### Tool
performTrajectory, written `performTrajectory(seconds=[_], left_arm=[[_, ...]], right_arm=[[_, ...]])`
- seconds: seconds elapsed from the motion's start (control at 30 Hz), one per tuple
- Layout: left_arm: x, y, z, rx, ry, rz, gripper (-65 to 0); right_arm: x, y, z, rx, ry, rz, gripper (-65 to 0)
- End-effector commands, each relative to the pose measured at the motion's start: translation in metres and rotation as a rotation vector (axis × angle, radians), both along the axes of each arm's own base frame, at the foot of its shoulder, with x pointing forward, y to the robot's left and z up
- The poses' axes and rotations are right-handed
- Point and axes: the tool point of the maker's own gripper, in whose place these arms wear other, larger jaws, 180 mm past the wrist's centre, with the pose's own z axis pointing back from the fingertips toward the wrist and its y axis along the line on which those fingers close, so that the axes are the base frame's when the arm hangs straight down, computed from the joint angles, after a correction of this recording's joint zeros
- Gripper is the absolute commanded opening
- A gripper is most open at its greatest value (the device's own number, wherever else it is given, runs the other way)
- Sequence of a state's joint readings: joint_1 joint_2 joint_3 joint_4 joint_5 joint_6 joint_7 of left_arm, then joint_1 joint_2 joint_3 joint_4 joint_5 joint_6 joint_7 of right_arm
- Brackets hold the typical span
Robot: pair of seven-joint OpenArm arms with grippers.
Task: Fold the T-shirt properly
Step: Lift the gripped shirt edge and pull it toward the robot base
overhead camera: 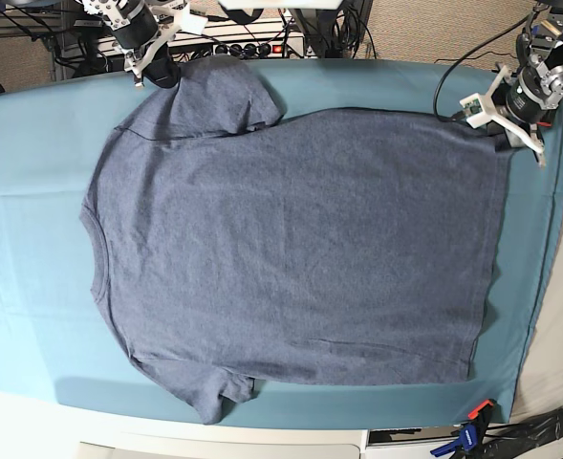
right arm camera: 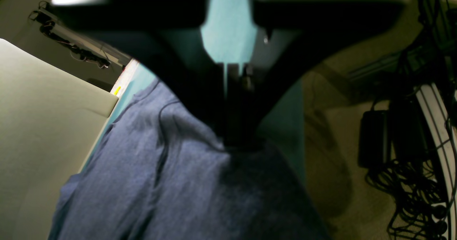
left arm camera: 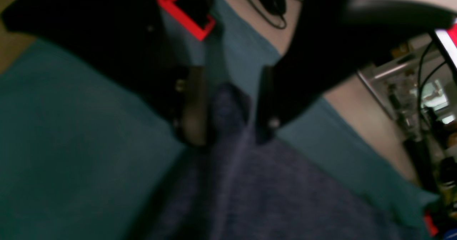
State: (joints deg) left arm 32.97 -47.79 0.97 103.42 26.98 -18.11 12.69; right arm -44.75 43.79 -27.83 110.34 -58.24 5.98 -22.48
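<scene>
Lying flat, unfolded, mid-frame on the teal desk (overhead camera: 32, 287): T-shirt (overhead camera: 300, 249) | right fingers (overhead camera: 157, 69) pinching upper-left sleeve | left fingers (overhead camera: 510, 143) straddling upper-right hem corner, grip unclear | all folds remaining

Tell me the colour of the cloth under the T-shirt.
Teal; the table cloth under the T-shirt shows best in the base view.

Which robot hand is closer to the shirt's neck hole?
The right gripper: it pinches the sleeve of the T-shirt at the collar end. The left gripper sits at the hem corner, the far end from the neckline.
</scene>
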Motion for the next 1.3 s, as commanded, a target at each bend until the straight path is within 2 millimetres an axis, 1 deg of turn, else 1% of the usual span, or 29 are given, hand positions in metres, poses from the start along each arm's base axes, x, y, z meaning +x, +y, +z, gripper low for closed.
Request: performTrajectory(seconds=[0.0,0.03,0.07,0.13,0.3,0.5,0.6,0.67,0.9,1.0,1.1,1.27], left_arm=[[-0.007,0.004,-0.004,0.017,0.04,-0.005,-57.6],[-0.008,0.004,-0.004,0.012,0.043,-0.003,-64.2],[-0.008,0.003,-0.004,0.002,0.045,0.002,-65.0],[-0.008,0.001,-0.004,-0.017,0.047,0.012,-65.0],[-0.005,-0.002,0.0,-0.045,0.032,0.028,-65.0],[0.002,-0.019,0.016,-0.09,0.009,0.048,-65.0],[0.003,-0.023,0.022,-0.094,0.006,0.066,-65.0],[0.005,-0.023,0.024,-0.085,0.001,0.067,-65.0],[0.006,-0.018,0.026,-0.064,-0.009,0.093,-65.0],[0.005,-0.016,0.026,-0.056,-0.006,0.098,-65.0],[0.005,-0.015,0.029,-0.034,-0.008,0.11,-65.0],[0.001,-0.024,0.036,-0.053,-0.023,0.103,-65.0]], right_arm=[[-0.009,-0.001,-0.005,-0.003,0.049,0.004,-65.0],[-0.009,-0.001,-0.005,-0.001,0.05,0.003,-65.0],[-0.009,-0.001,-0.005,0.0,0.049,0.003,-65.0],[-0.006,0.001,-0.002,0.015,0.025,-0.003,-65.0],[0.016,0.004,0.021,0.086,-0.127,-0.052,-65.0],[0.024,0.011,0.041,0.1,-0.186,-0.073,-65.0],[0.022,0.014,0.048,0.103,-0.195,-0.075,-65.0],[0.02,0.012,0.05,0.092,-0.197,-0.076,-65.0],[0.016,-0.022,0.055,0.009,-0.204,-0.121,-65.0],[0.013,-0.031,0.056,-0.012,-0.2,-0.132,-65.0],[0.005,-0.032,0.053,-0.017,-0.178,-0.133,-65.0],[-0.007,-0.032,0.05,-0.019,-0.145,-0.134,-65.0]])
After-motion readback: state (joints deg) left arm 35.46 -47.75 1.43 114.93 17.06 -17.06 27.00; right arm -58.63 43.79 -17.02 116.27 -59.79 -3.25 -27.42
